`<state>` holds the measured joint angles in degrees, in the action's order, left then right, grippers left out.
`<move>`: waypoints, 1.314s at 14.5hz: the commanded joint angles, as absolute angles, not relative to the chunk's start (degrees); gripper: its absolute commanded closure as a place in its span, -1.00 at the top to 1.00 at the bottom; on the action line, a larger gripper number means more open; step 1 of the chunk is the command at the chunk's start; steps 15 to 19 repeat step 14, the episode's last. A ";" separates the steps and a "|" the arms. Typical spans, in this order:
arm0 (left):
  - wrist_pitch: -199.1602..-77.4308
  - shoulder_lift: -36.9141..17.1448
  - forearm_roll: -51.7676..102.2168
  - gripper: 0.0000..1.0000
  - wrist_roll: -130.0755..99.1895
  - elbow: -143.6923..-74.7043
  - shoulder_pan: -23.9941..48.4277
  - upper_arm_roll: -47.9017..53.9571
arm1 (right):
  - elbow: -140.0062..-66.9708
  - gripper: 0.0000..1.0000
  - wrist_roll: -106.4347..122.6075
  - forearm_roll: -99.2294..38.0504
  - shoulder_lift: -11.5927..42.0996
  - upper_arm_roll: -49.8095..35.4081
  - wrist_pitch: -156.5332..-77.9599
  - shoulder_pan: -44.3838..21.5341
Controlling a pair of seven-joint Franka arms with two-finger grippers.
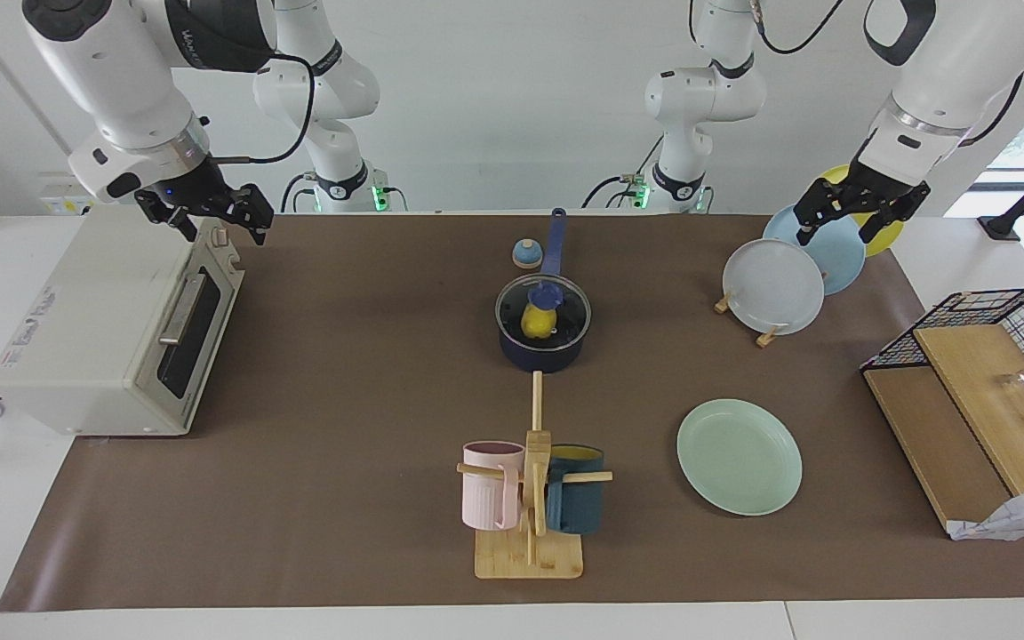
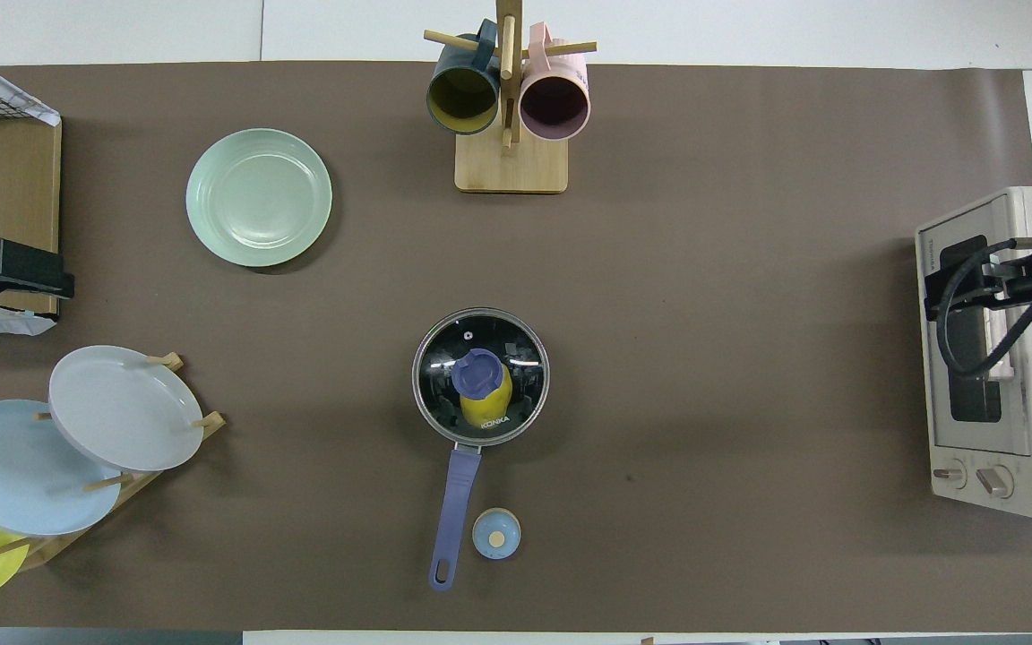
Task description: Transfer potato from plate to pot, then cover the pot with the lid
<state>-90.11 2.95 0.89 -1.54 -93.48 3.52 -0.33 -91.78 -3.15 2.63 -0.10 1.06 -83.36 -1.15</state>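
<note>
From where I sat this one looked basically finished. The potato (image 1: 538, 322) was down inside the pot (image 1: 544, 354), middle of the facing frame, and the lid (image 1: 543, 308) sat on the rim with its blue knob up, seated evenly as far as I could judge. The plate (image 1: 740, 456) was bare, lower right of centre in that frame. So nothing obvious was left, maybe just parking the arms.

Pot orientation: in the overhead frame the long handle ran almost straight down from the bowl toward the bottom edge (so toward the robots), tilted a touch to the frame's left. The potato's long axis seemed to run roughly the same way, though the knob hid part of it.

The left end effector (image 1: 851, 218) hung at the upper right of the facing frame over the upright plates (image 1: 773, 286), fingers parted, holding nothing. The right end effector (image 1: 210, 218) hung upper left over the toaster oven (image 1: 112, 338), also spread and empty.
</note>
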 commanded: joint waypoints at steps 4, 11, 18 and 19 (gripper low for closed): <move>-89.82 3.69 -0.18 1.00 -1.67 -94.31 3.08 0.18 | -91.93 1.00 -0.45 1.76 -0.09 0.53 -84.46 0.09; -89.82 3.69 -0.18 1.00 -1.67 -94.31 2.99 0.18 | -91.93 1.00 -0.18 1.67 -0.26 0.53 -85.69 0.09; -89.82 3.69 -0.18 1.00 -1.67 -94.31 3.08 0.18 | -91.93 1.00 -0.26 1.67 -0.26 0.53 -86.04 0.00; -89.82 3.69 -0.18 1.00 -1.67 -94.31 3.08 0.18 | -91.93 1.00 -0.26 1.67 -0.26 0.53 -86.04 0.00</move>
